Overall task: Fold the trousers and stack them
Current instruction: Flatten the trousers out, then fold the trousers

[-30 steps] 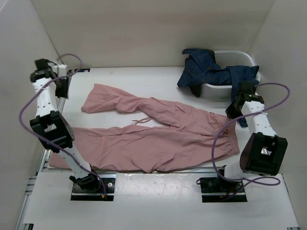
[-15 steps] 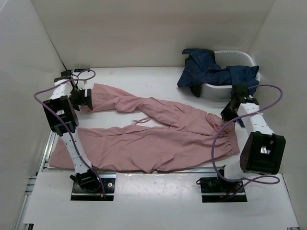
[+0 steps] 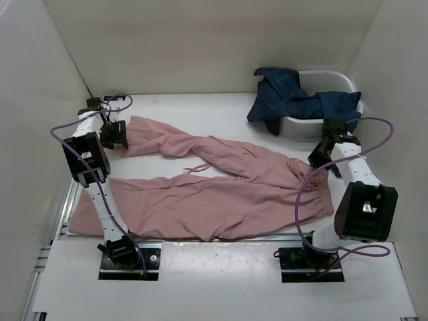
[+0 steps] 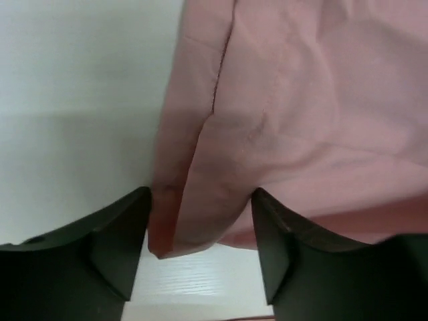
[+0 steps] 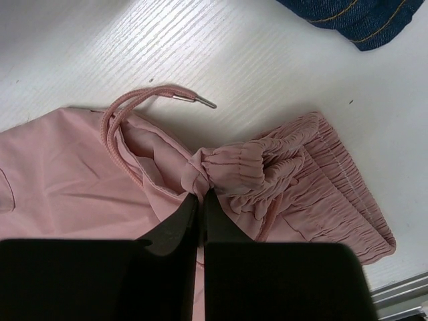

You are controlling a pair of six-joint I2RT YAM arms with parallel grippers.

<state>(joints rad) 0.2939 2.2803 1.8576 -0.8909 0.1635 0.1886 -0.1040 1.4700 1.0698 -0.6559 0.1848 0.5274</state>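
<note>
The dusty-pink trousers (image 3: 221, 190) lie spread flat on the white table, legs to the left, waist to the right. My left gripper (image 3: 115, 136) is at the cuff end of the far leg. In the left wrist view it (image 4: 200, 195) is open, and the cuff corner (image 4: 180, 221) lies between its fingers. My right gripper (image 3: 319, 155) is at the waist. In the right wrist view it (image 5: 198, 195) is shut on a bunched fold of the elastic waistband (image 5: 294, 167), with the drawstring loop (image 5: 127, 107) beside it.
A white basin (image 3: 334, 75) at the back right holds dark blue jeans (image 3: 294, 100) that spill over its rim; their edge shows in the right wrist view (image 5: 361, 20). White walls close in the table on three sides. A metal rail runs along the near edge.
My left arm swung from the left wall to the far leg's cuff and now straddles it. My right gripper shifted slightly left, still on the waistband.
</note>
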